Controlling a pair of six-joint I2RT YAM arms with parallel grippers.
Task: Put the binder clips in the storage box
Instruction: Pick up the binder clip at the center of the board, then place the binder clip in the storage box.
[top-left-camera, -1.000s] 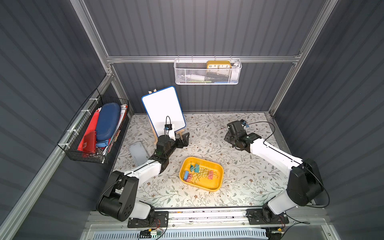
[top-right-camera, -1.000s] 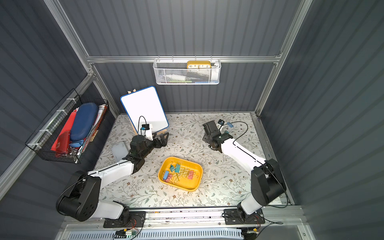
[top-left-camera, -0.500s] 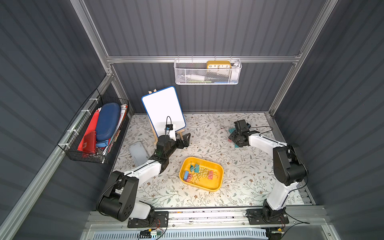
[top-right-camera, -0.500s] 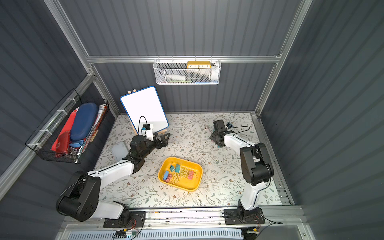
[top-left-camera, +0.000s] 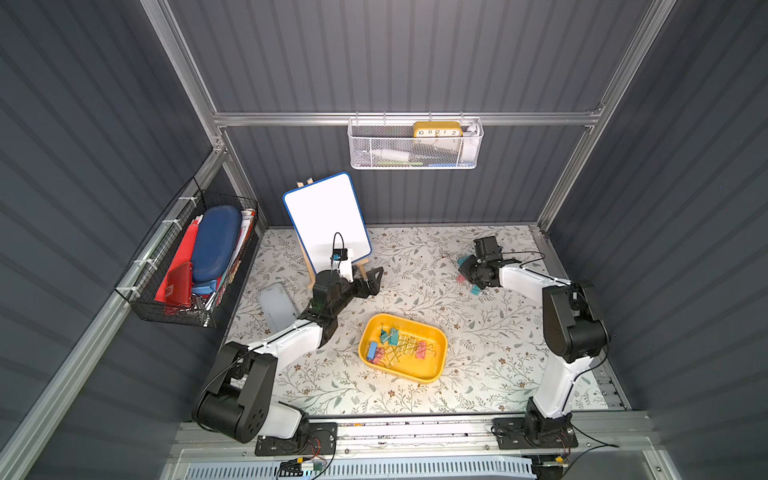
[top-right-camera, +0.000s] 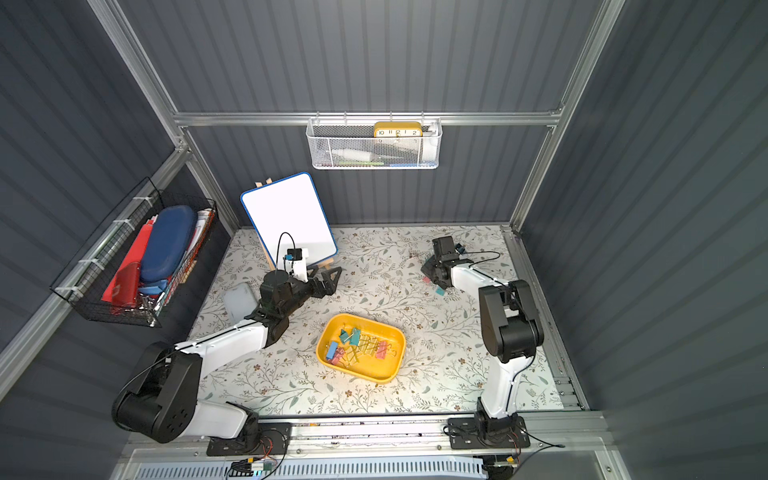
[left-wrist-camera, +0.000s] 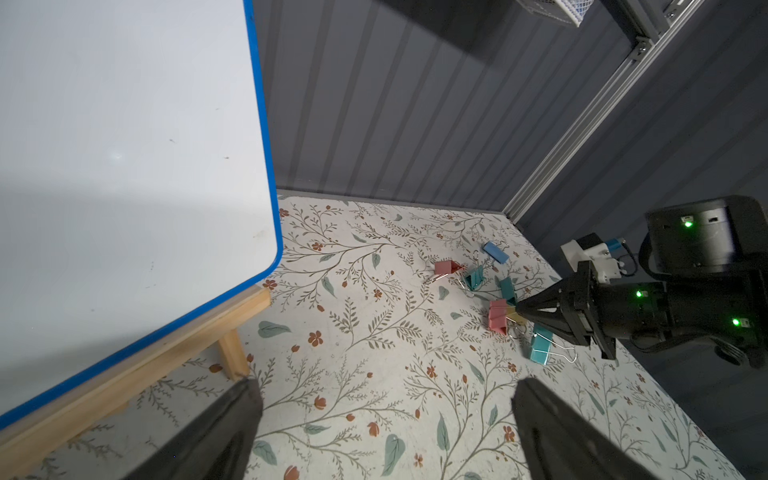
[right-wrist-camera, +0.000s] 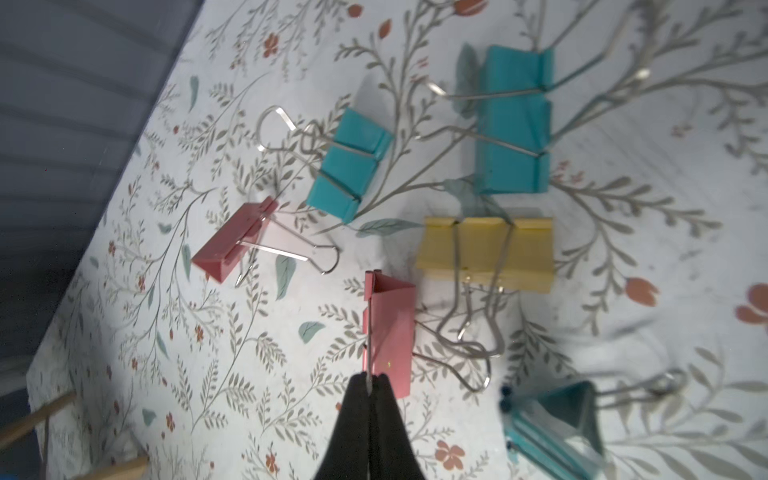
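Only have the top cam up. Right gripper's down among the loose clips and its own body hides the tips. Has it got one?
Observer: Yes. In the right wrist view the right gripper is shut on the thin wire handle of a pink clip, which lies on the mat.
Operator: Anything likely to come along with it?
Observer: Possibly. A yellow clip lies right beside the pink one, and their wire handles overlap, so it may drag when the pink one is lifted.
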